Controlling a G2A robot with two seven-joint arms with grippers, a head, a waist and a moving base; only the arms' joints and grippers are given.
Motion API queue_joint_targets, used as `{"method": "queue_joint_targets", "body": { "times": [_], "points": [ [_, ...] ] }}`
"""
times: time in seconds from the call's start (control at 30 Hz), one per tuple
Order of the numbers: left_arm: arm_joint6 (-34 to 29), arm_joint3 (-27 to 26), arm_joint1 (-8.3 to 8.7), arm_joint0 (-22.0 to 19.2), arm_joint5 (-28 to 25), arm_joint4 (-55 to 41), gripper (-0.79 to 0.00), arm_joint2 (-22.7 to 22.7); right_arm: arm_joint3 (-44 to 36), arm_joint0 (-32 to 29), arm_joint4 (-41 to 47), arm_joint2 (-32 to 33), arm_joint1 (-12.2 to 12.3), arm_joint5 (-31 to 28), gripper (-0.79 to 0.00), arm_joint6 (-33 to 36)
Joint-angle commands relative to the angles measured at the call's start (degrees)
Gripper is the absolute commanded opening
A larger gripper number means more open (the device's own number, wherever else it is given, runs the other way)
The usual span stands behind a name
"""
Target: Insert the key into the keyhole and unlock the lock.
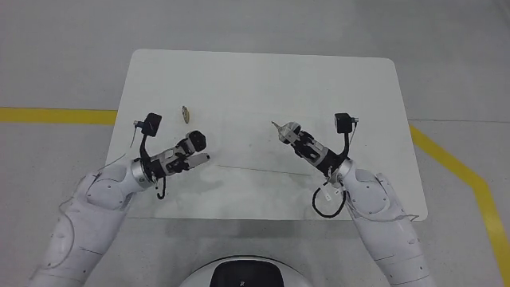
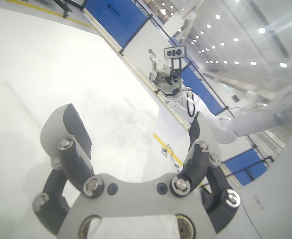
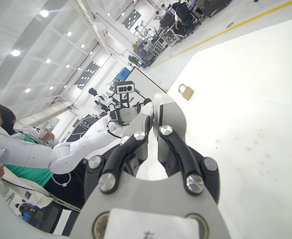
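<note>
A small brass padlock (image 1: pixel 185 113) with a silver shackle stands on edge on the white table (image 1: pixel 263 80), left of centre; it also lies beyond my right fingertips as the padlock (image 3: pixel 185 91). My right gripper (image 1: pixel 285 131) hovers right of centre, shut on the key (image 1: pixel 276 125), whose thin tip points toward the lock. The jaws of the right gripper (image 3: pixel 154 106) are pressed together. My left gripper (image 1: pixel 204 150) is open and holds nothing, a short way nearer the table's front than the padlock. Its pads (image 2: pixel 77 128) stand wide apart over bare tabletop.
The table's front edge (image 1: pixel 263 217) runs just under both forearms. A black cable loop (image 1: pixel 325 204) hangs from the right arm. Bare tabletop lies between the two grippers and behind them.
</note>
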Motion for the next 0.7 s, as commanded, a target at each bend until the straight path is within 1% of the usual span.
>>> {"method": "queue_joint_targets", "body": {
  "times": [0.0,0.07,0.1,0.17,0.23,0.27,0.33,0.4,0.43,0.5,0.53,0.6,0.67],
  "points": [
    [8.29,-4.06,0.08,3.7,2.02,8.72,0.0,-4.37,0.03,0.06,0.04,-0.08,-0.01,0.03,-0.785,0.03],
    [15.65,-5.99,-0.06,5.66,5.22,16.33,0.0,-7.38,0.03,0.06,0.04,-0.08,-0.01,0.03,-0.785,0.03],
    [18.92,-6.16,-0.24,6.2,6.62,18.37,0.0,-7.75,0.03,0.06,0.04,-0.08,-0.01,0.03,-0.785,0.03],
    [23.49,-5.38,-0.54,5.84,9.35,20.98,0.0,-8.06,0.03,0.06,0.04,-0.08,-0.01,0.03,-0.785,0.03],
    [26.17,-4.35,-0.8,4.27,12.36,24.36,0.0,-7.63,0.03,0.06,0.04,-0.08,-0.01,0.03,-0.785,0.03],
    [26.79,-3.84,-0.92,3.3,13.52,26.44,0.0,-7.02,0.03,0.06,0.04,-0.08,-0.01,0.03,-0.785,0.03],
    [27.67,-2.69,-1.16,0.9,17.62,31.43,0.0,-5.75,0.03,0.06,0.04,-0.08,-0.01,0.03,-0.785,0.03],
    [27.76,-0.94,-1.6,-1.42,22.33,33.38,0.0,-3.81,0.03,0.06,0.04,-0.08,-0.01,0.03,-0.785,0.03],
    [27.8,-0.18,-1.82,-2.65,24.55,34.07,-0.034,-2.97,0.03,0.06,0.04,-0.08,-0.01,0.03,-0.785,0.03],
    [27.74,1.47,-2.23,-4.38,29.25,35.99,-0.145,-1.28,0.03,0.06,0.04,-0.08,-0.01,0.03,-0.785,0.03],
    [27.7,2.16,-2.47,-5.05,30.85,35.86,-0.182,-0.43,0.03,0.06,0.04,-0.08,-0.01,0.03,-0.785,0.03],
    [27.6,3.64,-2.84,-6.17,33.35,36.03,-0.197,0.87,0.03,0.06,0.04,-0.08,-0.01,0.03,-0.785,0.03],
    [27.17,5.0,-3.19,-7.07,35.18,35.6,-0.194,1.98,0.03,0.06,0.04,-0.08,-0.01,0.03,-0.785,0.03]
  ]
}}
